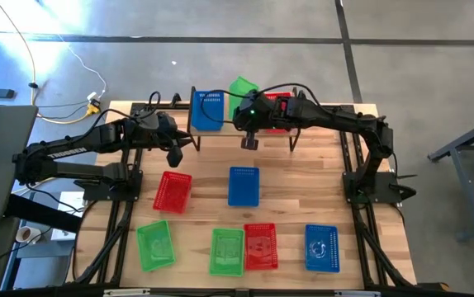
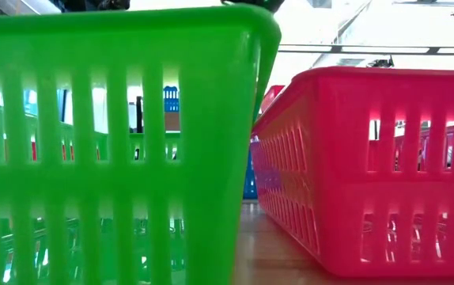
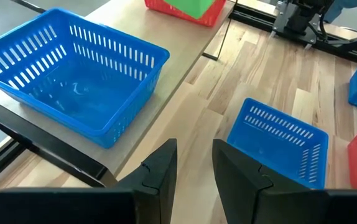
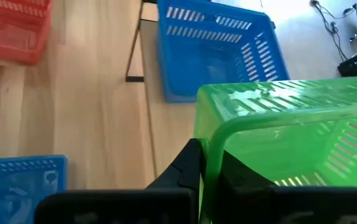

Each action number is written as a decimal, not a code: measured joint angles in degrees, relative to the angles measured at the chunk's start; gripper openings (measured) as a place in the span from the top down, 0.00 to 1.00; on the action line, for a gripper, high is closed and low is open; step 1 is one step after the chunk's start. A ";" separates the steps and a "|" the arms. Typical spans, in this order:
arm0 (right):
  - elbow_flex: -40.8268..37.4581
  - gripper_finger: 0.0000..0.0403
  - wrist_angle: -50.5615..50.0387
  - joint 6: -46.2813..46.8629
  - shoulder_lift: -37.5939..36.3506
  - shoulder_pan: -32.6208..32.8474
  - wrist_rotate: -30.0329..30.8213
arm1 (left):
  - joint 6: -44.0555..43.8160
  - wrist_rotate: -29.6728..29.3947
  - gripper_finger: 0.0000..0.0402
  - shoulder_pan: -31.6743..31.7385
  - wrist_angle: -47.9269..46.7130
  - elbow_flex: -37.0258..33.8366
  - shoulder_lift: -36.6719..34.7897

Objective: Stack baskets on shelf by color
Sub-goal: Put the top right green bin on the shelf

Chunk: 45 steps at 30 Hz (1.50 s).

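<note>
Above the shelf (image 1: 220,132), the right claw (image 4: 211,169) pinches a green basket's (image 4: 290,137) rim.

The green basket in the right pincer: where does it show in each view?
High view: green basket top centre, over the shelf.
Low view: not identifiable.
Left wrist view: green patch at top edge.
Right wrist view: lower right, pinched by right pincer.
Shared landmark: blue basket on shelf.

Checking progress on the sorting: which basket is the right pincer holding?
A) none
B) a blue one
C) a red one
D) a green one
D: the right pincer is shut on the rim of a green basket, lifted above the shelf.
</note>
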 joint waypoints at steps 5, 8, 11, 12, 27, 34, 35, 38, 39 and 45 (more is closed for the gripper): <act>0.06 1.00 -1.22 0.65 0.02 -0.36 0.25 | -0.06 0.00 0.77 -0.01 0.02 0.00 0.00; 1.91 1.00 -2.66 0.63 0.38 -0.56 0.26 | -0.26 -0.02 0.77 0.00 0.00 0.00 0.00; 5.75 1.00 -5.91 1.13 1.38 -0.76 0.19 | -0.28 -0.02 0.77 0.00 0.02 0.00 0.00; 7.44 1.00 -6.75 1.33 1.97 -0.90 0.23 | -0.28 -0.02 0.77 0.00 0.04 0.00 0.00; 30.60 1.00 -29.34 5.58 18.15 -1.49 0.15 | -0.61 0.00 0.77 0.00 -0.83 0.00 0.07; 28.14 1.00 -30.18 2.67 18.57 -1.22 -0.07 | -0.53 0.00 0.77 0.00 -1.23 0.00 0.07; 28.13 1.00 -30.30 3.18 18.58 -1.22 -0.09 | -0.55 0.00 0.77 0.00 -1.23 0.00 0.07; 28.13 1.00 -30.07 3.57 18.53 -1.22 -0.87 | -0.55 0.00 0.77 0.00 -1.20 0.00 0.07; 28.13 1.00 -30.08 3.54 18.53 -1.24 -1.65 | -0.56 0.00 0.77 0.00 -1.19 0.00 0.07; 28.13 1.00 -29.99 2.87 19.62 -1.24 -2.59 | -0.61 0.00 0.77 0.00 -1.15 0.00 0.07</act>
